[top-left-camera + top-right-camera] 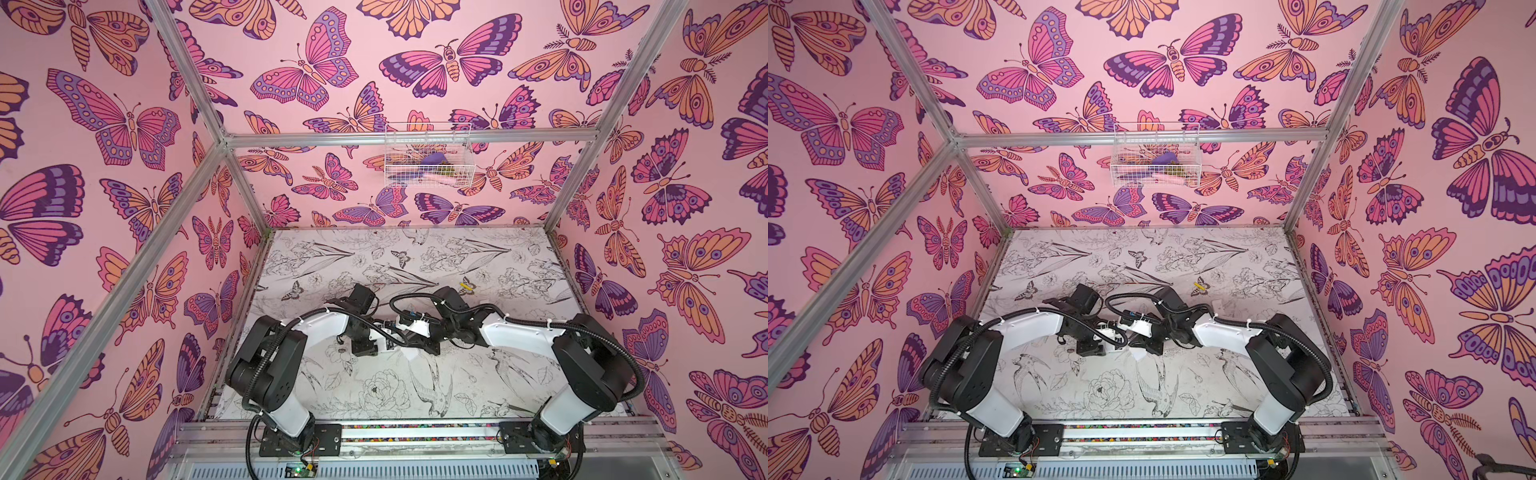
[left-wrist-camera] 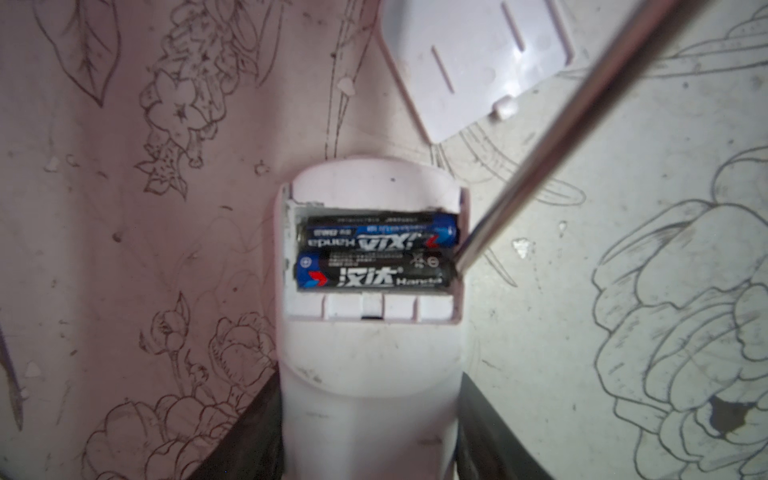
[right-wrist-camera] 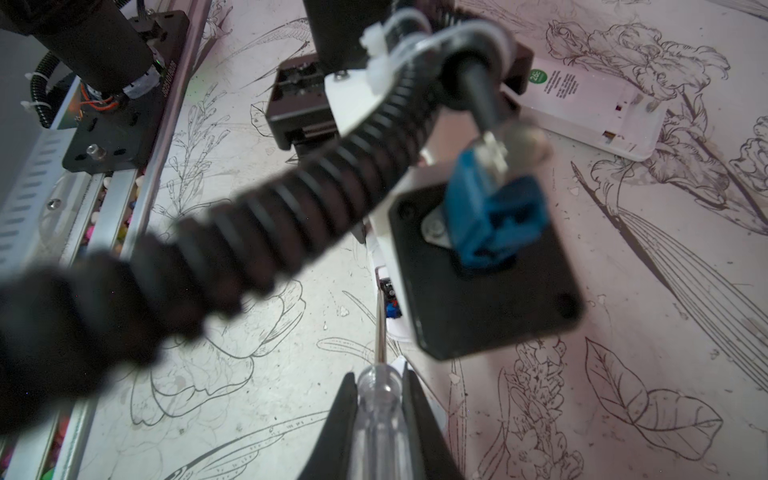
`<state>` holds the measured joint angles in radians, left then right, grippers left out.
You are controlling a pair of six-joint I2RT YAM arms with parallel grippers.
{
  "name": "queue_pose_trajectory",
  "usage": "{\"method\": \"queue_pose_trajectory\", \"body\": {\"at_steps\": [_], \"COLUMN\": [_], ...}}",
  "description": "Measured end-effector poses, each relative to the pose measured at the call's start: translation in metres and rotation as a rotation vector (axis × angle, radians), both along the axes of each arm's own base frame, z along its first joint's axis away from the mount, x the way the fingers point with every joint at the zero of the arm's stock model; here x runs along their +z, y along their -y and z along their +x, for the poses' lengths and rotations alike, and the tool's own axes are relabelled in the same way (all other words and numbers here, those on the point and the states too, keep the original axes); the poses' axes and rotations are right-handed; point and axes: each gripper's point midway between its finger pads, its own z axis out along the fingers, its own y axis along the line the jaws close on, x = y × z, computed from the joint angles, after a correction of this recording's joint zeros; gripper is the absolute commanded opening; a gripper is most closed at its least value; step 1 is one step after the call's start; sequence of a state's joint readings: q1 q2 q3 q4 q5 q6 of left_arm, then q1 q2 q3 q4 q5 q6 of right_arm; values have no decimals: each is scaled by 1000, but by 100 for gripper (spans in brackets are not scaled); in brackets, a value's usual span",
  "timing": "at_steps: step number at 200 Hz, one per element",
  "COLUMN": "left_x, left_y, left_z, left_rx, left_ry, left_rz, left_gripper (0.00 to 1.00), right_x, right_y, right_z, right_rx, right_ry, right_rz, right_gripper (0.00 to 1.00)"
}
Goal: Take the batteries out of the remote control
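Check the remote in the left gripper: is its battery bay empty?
Not empty: two black batteries lie side by side in the open bay of the remote; its cover lies beside it.

I get bright, even light in both top views; in the right wrist view, the near black cable [image 3: 291,199] blurs badly.

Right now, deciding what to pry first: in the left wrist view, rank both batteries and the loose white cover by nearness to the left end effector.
1. Battery by the screwdriver tip, slot nearer the left end effector.
2. Other battery, farther slot.
3. White cover, on the table past the remote control.
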<state>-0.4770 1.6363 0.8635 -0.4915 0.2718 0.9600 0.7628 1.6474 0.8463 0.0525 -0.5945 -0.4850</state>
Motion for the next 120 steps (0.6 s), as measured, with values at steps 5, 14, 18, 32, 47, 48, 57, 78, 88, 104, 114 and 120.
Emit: {"method": "queue_pose_trajectory", "body": {"at_steps": [5,14,18,32,47,48,57,78,88,104,114,120], "left_x": [0,0,0,0,0,0,0,0,0,0,0,0], "left_y": [0,0,0,0,0,0,0,0,0,0,0,0], "left_z": [0,0,0,0,0,0,0,0,0,0,0,-1], "left_rx": [0,0,0,0,-1,-1,-1,-1,0,-1,-1,-1], "left_ry": [0,-1,-1,-1,-1,0,1,1,1,1,0,0], "left_rz": [0,1,1,1,1,1,1,2,2,2,1,1], "left_gripper": [45,45,45,45,45,45,45,45,45,45,45,45], "right_x": [0,0,0,0,-1,-1,-1,-1,-1,0,1,1], "right_y": [-1,-3,-3,-3,-2,-2,-2,-2,-1,2,6,7], "right_z": [-1,-1,-1,-1,-1,-1,-2,-1,-2,-3,-3,-3], "right_rx": [0,-1,-3,-3,-1,-1,1,13,21,26,23,24], "right_ry": [2,5,5,5,8,7,9,26,37,58,63,66], "right_rz": [7,16,18,18,16,16,15,-9,-24,-44,-57,-63], "right_gripper": [0,0,0,0,0,0,0,0,0,0,0,0]}}
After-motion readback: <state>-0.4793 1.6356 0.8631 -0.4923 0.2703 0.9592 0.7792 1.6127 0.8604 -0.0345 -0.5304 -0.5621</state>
